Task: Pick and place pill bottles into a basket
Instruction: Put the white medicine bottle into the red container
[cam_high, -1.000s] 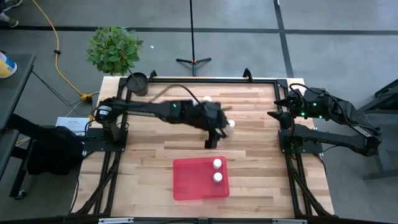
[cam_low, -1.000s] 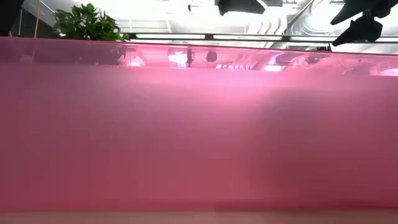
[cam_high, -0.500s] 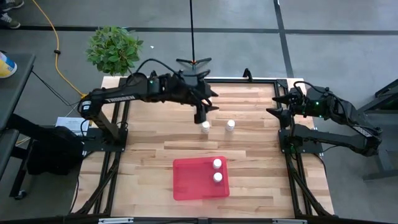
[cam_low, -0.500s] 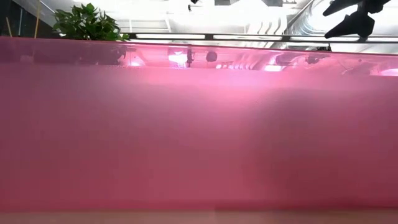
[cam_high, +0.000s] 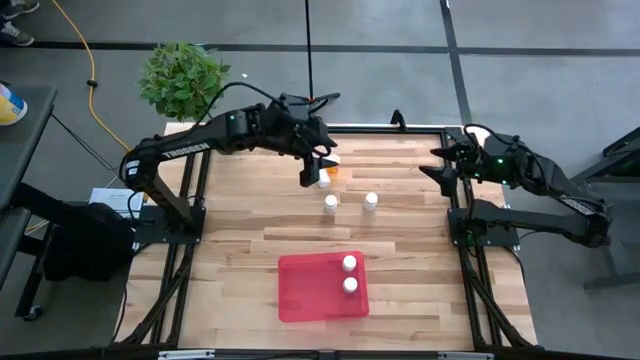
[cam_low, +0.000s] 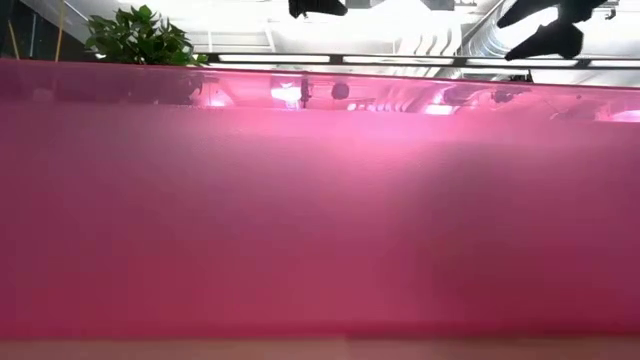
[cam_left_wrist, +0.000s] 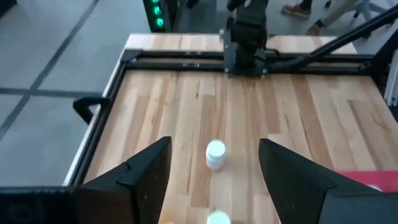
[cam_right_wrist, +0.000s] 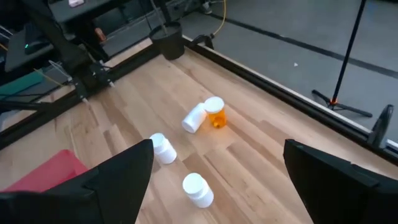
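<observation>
Two white pill bottles (cam_high: 349, 263) (cam_high: 350, 285) stand in the red basket (cam_high: 305, 295). Beyond it two more white bottles (cam_high: 330, 204) (cam_high: 370, 201) stand on the wood. Farther back an orange bottle with a white cap (cam_right_wrist: 216, 116) stands beside a white bottle lying on its side (cam_right_wrist: 194, 118). My left gripper (cam_high: 310, 176) hangs open above the table near the orange bottle; in its wrist view a white bottle (cam_left_wrist: 216, 154) shows far below between the fingers. My right gripper (cam_high: 440, 170) waits open, raised at the table's right edge.
A small black pot (cam_high: 221, 133) and a leafy plant (cam_high: 183, 80) sit at the far left corner. A black frame (cam_high: 400, 128) borders the wood. In the low view the basket's red wall (cam_low: 320, 200) fills nearly the whole picture.
My left gripper has risen and swung from just beyond the basket toward the table's far edge and somewhat left, staying open with nothing in it. The white bottle it covered now shows. My right gripper has shifted slightly toward the table's left.
</observation>
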